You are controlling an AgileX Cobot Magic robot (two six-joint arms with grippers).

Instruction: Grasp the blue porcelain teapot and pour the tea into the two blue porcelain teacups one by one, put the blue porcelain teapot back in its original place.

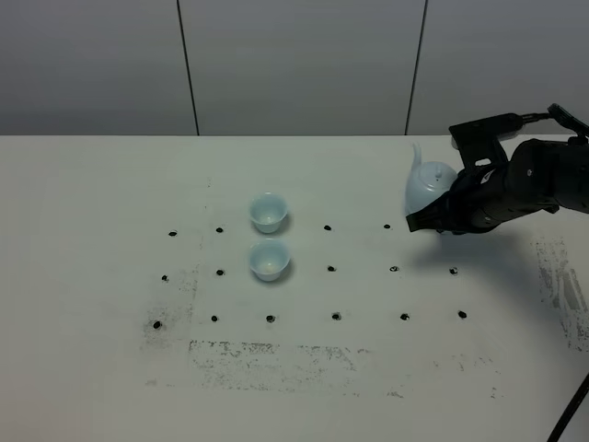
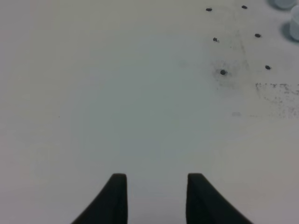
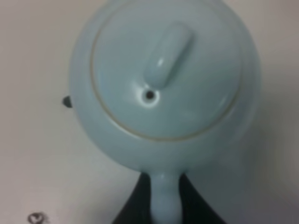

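pinching the teapot (image 3: 163, 84) by its handle, the right claw (image 3: 164, 189) sits well right of the two cups (image 1: 268, 212) (image 1: 269, 261); the left claw (image 2: 156, 191) is spread above the surface (image 2: 93, 93).

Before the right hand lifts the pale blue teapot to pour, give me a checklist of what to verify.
1. Loop handle of the round pale blue porcelain teapot sits between the right hand's fingers: ok.
2. Grip firm enough to lift: cannot tell.
3. Lid seated on the teapot: ok.
4. Two small pale blue porcelain teacups, far and near, upright: ok.
5. Path over the white table to the teacups unobstructed: ok.
6. Left hand open, away from the teacups: ok.
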